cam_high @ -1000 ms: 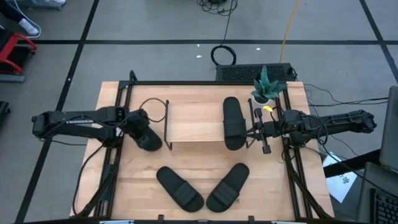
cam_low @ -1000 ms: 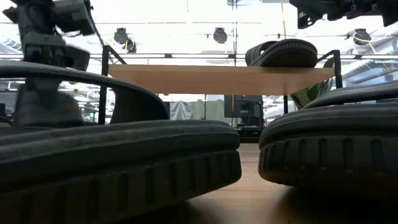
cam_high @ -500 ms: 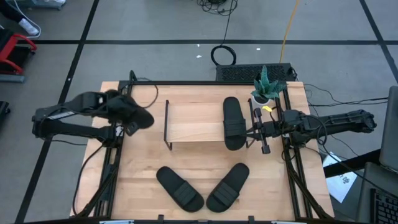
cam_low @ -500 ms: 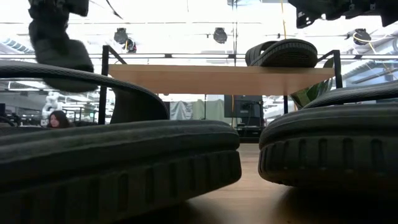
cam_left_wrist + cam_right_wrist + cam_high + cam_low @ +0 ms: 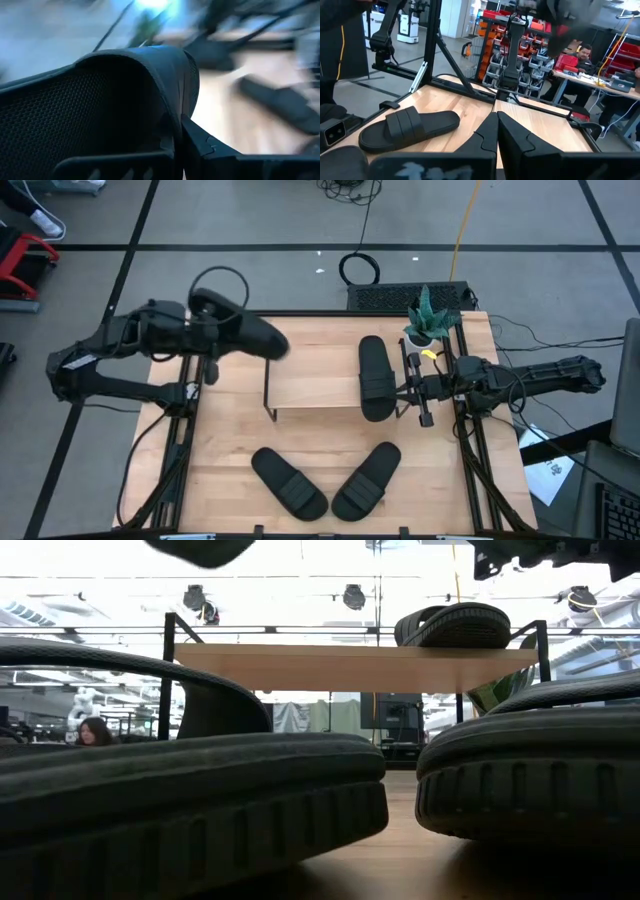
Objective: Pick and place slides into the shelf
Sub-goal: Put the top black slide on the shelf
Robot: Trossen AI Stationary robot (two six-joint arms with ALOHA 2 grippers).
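Note:
My left gripper [image 5: 222,340] is shut on a black slide [image 5: 252,335], held high over the shelf's [image 5: 315,380] left end; the low view shows only its underside [image 5: 200,548] at the top. A second slide [image 5: 374,377] lies sole-down on the shelf's plank, near its right end. Two more slides [image 5: 288,482] [image 5: 365,480] rest soles-down on the table in front of the shelf. My right gripper [image 5: 426,392] waits shut and level at the shelf's right end, holding nothing. My left gripper grips the slide by its wide strap, at the strap's edge [image 5: 172,127]. One finger [image 5: 115,165] is inside the strap's arch and the other [image 5: 215,150] outside it. The slide is lifted clear of table and shelf and reaches from the fingers toward the table's right edge.
A small potted plant [image 5: 430,320] stands at the table's far right corner, behind my right gripper. Black rails [image 5: 190,430] run along the table's sides. Bare wood lies on the shelf's plank left of the resting slide.
My left gripper has risen from the table left of the shelf, carrying the slide up and toward the far edge and the shelf's left end, rolling its wrist as it went. The slide, on the table a second ago, now hangs clear.

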